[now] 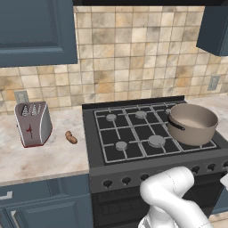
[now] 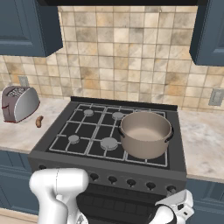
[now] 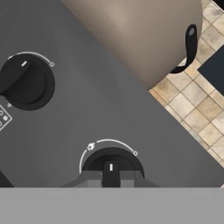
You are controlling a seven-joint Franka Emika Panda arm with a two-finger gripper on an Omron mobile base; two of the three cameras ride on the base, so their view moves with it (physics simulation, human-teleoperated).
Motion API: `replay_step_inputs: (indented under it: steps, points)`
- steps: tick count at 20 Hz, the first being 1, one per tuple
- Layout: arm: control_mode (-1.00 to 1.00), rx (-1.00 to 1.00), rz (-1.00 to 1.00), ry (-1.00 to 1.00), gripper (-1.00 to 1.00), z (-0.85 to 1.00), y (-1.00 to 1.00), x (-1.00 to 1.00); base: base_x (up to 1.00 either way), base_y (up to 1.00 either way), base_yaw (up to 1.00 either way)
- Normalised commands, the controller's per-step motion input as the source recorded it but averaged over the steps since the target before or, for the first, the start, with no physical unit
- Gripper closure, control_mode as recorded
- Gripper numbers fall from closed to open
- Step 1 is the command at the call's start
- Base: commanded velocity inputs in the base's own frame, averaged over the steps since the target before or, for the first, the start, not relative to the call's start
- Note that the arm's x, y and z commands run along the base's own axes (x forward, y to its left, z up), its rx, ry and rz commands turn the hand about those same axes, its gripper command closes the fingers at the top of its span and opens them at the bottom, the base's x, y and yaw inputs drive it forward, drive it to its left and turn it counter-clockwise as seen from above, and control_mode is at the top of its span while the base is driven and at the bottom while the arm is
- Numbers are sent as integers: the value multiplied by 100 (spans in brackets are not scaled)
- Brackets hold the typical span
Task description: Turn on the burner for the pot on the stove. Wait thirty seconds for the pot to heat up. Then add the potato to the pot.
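The grey-brown pot (image 1: 192,122) (image 2: 145,133) stands on the front right burner of the black stove (image 1: 133,171) (image 2: 65,158). In the hand view its side (image 3: 144,35) and dark handle fill the top. My gripper (image 3: 111,178) is low at the stove's front panel, shut on the ridge of a dark knob (image 3: 112,164) at the right end of the row. The white hand (image 2: 175,209) shows below that knob. A second knob (image 3: 26,83) sits beside it. The small brown potato (image 1: 71,137) (image 2: 39,121) lies on the counter left of the stove.
A silver toaster (image 1: 33,123) (image 2: 17,103) stands on the left counter beyond the potato. Blue cabinets hang above both sides. The arm's white elbow (image 1: 171,191) rises in front of the stove's knob row.
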Motion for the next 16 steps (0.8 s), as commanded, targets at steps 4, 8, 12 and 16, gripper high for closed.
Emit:
replay_step_inputs:
  steps: [4, 8, 12, 16]
  points:
    - [-100, 0, 0, 0, 100, 0, 0, 0, 0, 0, 0]
    - [-100, 0, 0, 0, 100, 0, 0, 0, 0, 0, 0]
    - [-100, 0, 0, 0, 100, 0, 0, 0, 0, 0, 0]
    - [-100, 0, 0, 0, 100, 0, 0, 0, 0, 0, 0]
